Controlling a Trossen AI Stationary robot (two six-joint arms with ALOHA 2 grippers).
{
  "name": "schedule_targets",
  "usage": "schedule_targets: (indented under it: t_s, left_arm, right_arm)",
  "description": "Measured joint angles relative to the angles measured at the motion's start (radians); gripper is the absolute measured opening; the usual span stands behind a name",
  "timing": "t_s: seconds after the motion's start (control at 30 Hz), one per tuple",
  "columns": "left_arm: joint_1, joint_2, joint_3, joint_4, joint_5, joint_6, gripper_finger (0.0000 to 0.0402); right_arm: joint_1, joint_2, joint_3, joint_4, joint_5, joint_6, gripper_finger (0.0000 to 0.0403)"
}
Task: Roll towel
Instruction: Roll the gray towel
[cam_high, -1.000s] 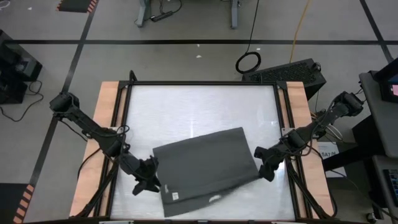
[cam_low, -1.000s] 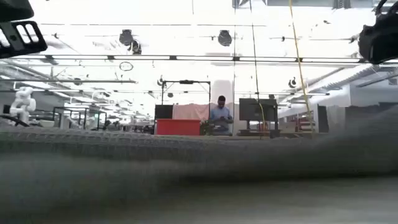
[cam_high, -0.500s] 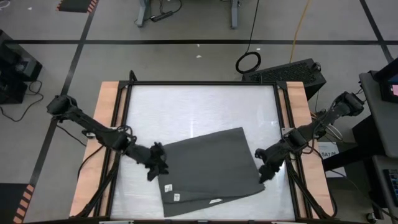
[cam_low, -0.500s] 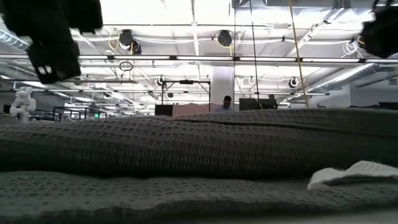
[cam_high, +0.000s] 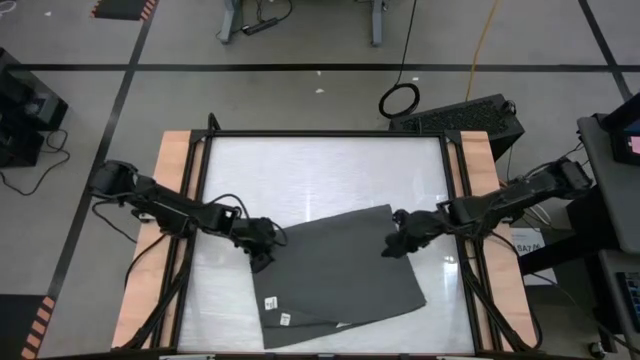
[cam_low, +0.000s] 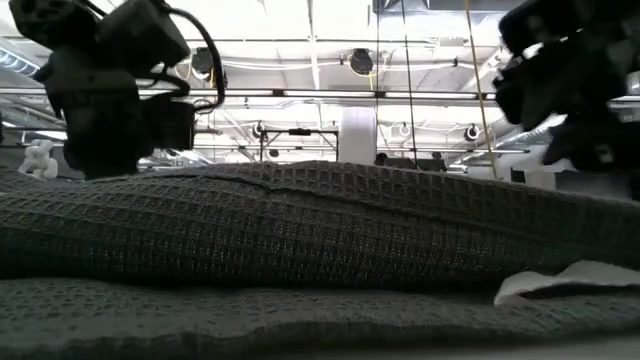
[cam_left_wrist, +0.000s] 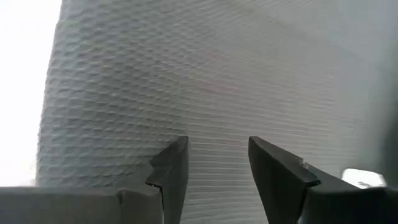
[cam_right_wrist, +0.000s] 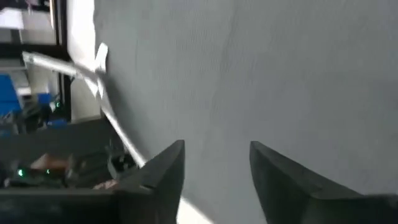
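High view shows the dark grey towel (cam_high: 335, 270) lying folded and skewed on the near half of the white counter (cam_high: 320, 165), a lower layer peeking out along its near edge with a small white tag (cam_high: 284, 318) there. The left tool (cam_high: 263, 243) sits at the towel's far left corner, the right tool (cam_high: 398, 240) at its far right corner. Each wrist view looks past parted fingers (cam_left_wrist: 174, 168) (cam_right_wrist: 168, 168) with nothing between them, waffle-weave cloth beyond. From table height, both tools hang just above the cloth's ridge, the left tool at the picture's left.
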Motion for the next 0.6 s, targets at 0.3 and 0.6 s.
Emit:
schedule_targets:
  t_s: [0.3,0.6]
  left_arm:
    - [0.024,0.079,0.005,-0.038,-0.005,-0.116,0.0171]
    - [0.024,0.059,0.002,-0.068,-0.041,-0.518,0.0171]
  right_arm:
    - [-0.139,0.2,0.0,0.064,0.054,-0.057,0.0057]
    - [-0.307,0.227,0.009,0.252,0.082,-0.201,0.0002]
